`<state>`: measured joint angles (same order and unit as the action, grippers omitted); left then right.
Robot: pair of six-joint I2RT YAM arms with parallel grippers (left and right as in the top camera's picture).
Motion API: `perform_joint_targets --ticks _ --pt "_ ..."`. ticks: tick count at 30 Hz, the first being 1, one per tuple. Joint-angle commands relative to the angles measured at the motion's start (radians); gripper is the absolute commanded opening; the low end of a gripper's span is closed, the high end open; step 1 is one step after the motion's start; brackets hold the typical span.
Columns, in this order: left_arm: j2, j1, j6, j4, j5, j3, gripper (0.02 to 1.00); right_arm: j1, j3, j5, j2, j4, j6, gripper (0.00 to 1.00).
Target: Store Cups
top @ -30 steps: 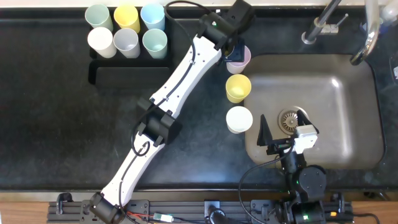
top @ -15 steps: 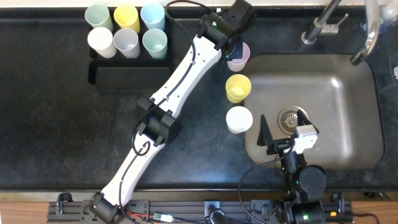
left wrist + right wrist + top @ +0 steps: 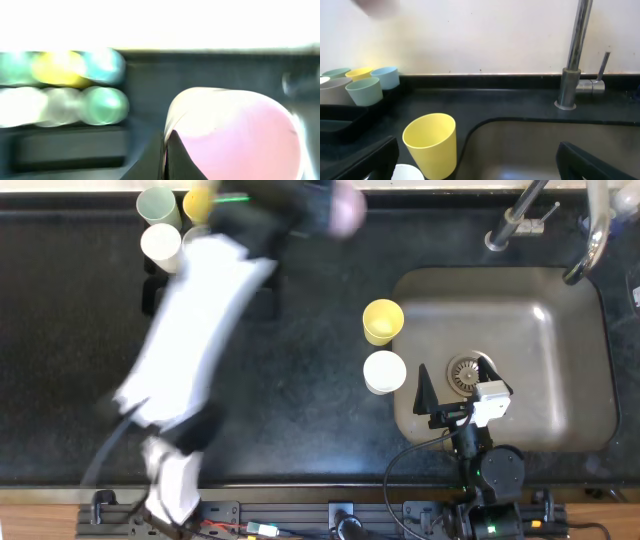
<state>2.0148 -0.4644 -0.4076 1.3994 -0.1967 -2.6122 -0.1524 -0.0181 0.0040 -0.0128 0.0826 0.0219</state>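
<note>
Pink cup [image 3: 235,135] gripped at its rim by closed left jaws, aloft near the back edge of the surface [image 3: 300,400], beside the tray [image 3: 65,150]. Risk: carried low, it could knock over stored cups [image 3: 105,105]. Tray holds six upright; yellow cup [image 3: 383,321], white cup [image 3: 385,371] stand at sink [image 3: 560,310] edge. Right jaws spread, empty

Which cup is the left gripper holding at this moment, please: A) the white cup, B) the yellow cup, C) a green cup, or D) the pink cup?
D: the pink cup is pinched in the left gripper, while the yellow cup and white cup stand by the sink.
</note>
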Motion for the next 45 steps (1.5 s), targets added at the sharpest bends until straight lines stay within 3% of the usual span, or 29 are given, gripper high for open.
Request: perform_joint_targets --ticks 1,7,14,45 --pt "-0.262 0.236 0.105 -0.033 0.019 0.297 0.038 -0.006 0.013 -0.004 0.009 -0.006 -0.003 0.996" --pt "-0.446 0.546 0.237 -0.124 0.168 0.666 0.038 -0.006 0.013 -0.004 0.009 -0.006 -0.003 0.998" --pt "-0.431 0.718 0.329 -0.243 0.26 0.919 0.036 -0.006 0.013 -0.004 0.009 -0.006 -0.003 0.998" --pt "-0.137 0.729 0.328 -0.462 0.29 1.016 0.036 -0.006 0.013 -0.004 0.009 -0.006 -0.003 0.996"
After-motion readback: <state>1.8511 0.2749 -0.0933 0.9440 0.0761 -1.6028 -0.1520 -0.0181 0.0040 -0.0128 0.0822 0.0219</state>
